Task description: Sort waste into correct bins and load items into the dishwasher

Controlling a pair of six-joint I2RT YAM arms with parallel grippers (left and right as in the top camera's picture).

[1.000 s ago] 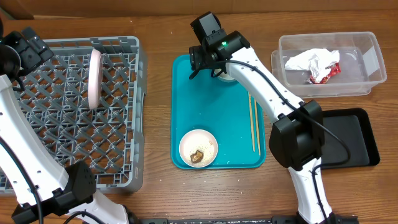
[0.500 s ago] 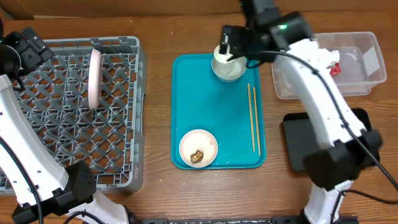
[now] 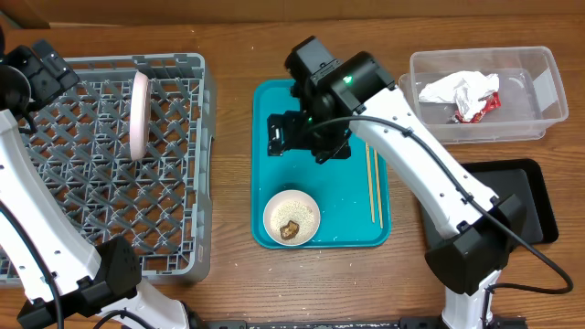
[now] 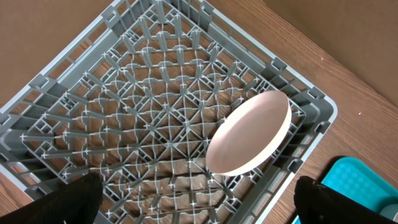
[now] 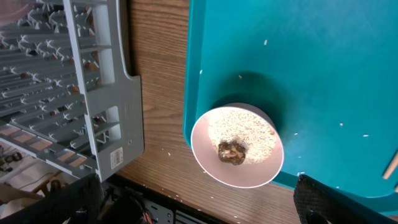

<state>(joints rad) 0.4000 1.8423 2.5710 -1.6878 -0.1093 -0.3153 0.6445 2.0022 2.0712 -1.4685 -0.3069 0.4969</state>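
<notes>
Grey rack [image 3: 110, 201] at the table's left edge holds the plate [image 3: 140, 114] standing upright. The left gripper [image 3: 41, 68] hangs over the rack's far left corner, fingers [image 4: 74, 199] spread wide and empty. The right gripper [image 3: 306, 137] hovers above the teal tray [image 3: 347, 228], also spread, holding nothing. A bowl [image 3: 292, 218] with rice grains [image 5: 249, 124] and brown scrap [image 3: 291, 229] sits at the tray's near left corner; chopsticks [image 3: 372, 183] lie along its right edge. The clear tub [image 3: 539, 100] at the far right corner contains white paper [image 3: 452, 90] and red wrapper [image 3: 480, 107].

The small sticker [image 5: 117, 159] on the grey rack [image 5: 124, 99] is unreadable.
</notes>
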